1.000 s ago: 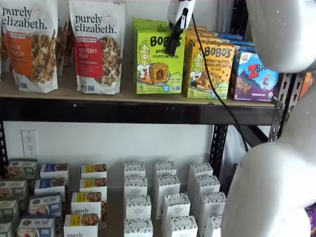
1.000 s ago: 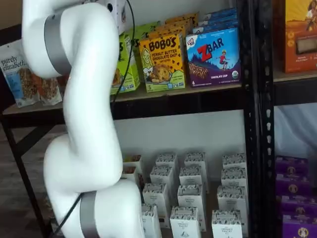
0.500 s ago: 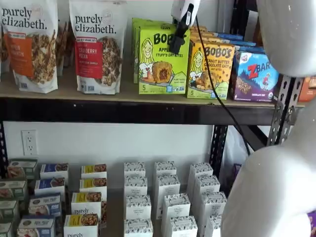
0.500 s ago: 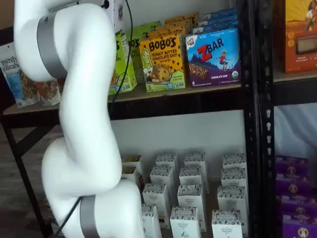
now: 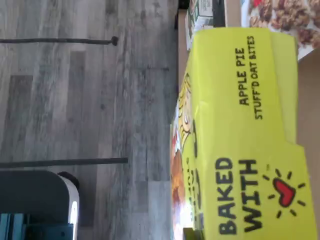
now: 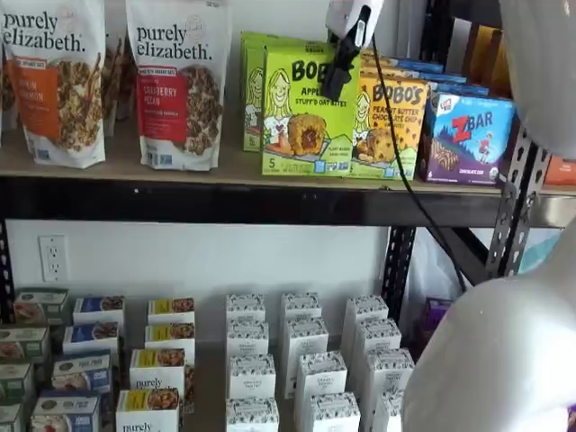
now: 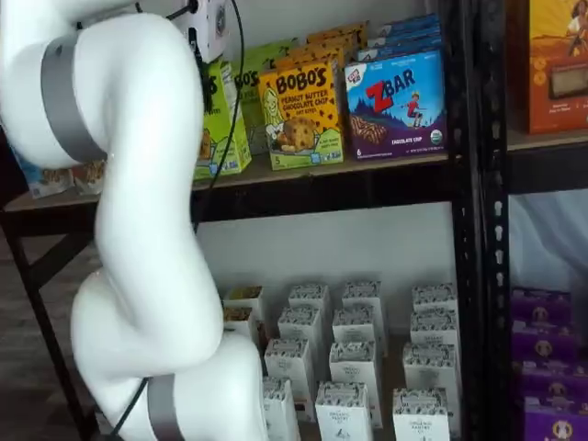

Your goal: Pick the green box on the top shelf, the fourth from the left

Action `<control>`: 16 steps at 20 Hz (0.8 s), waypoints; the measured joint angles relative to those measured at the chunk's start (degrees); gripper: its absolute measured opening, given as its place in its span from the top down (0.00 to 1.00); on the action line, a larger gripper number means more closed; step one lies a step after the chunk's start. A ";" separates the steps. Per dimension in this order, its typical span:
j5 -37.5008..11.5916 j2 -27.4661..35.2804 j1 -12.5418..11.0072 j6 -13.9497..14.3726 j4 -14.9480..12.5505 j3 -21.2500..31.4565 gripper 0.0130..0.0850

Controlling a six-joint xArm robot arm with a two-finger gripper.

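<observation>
Printed cardboard with a slight sheen wraps the green box [image 6: 310, 112], its lime top panel [image 5: 240, 135] smooth and matt in the wrist view, on the top shelf [image 6: 225, 166] of tan, dull wood fronted by a black painted metal rail. Smooth white plastic shells with grey bands cover the arm [image 7: 138, 184], while glossy printed pouches [image 6: 175, 85] stand beside paperboard cartons. Grey wood-grain flooring [image 5: 85, 110] looks matt.

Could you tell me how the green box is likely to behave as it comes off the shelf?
The green box is flat-sided printed carton, so probably stiff and light. Its glossy faces may slip. It stands tall at the top shelf's front edge, held high by the end effector, so it might swing or tip.
</observation>
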 joint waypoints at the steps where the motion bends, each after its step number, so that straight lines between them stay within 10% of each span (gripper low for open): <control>1: 0.12 -0.70 -0.25 -0.23 0.00 0.64 0.78; 16: 0.14 -8.54 -3.69 -3.90 -0.19 9.73 0.78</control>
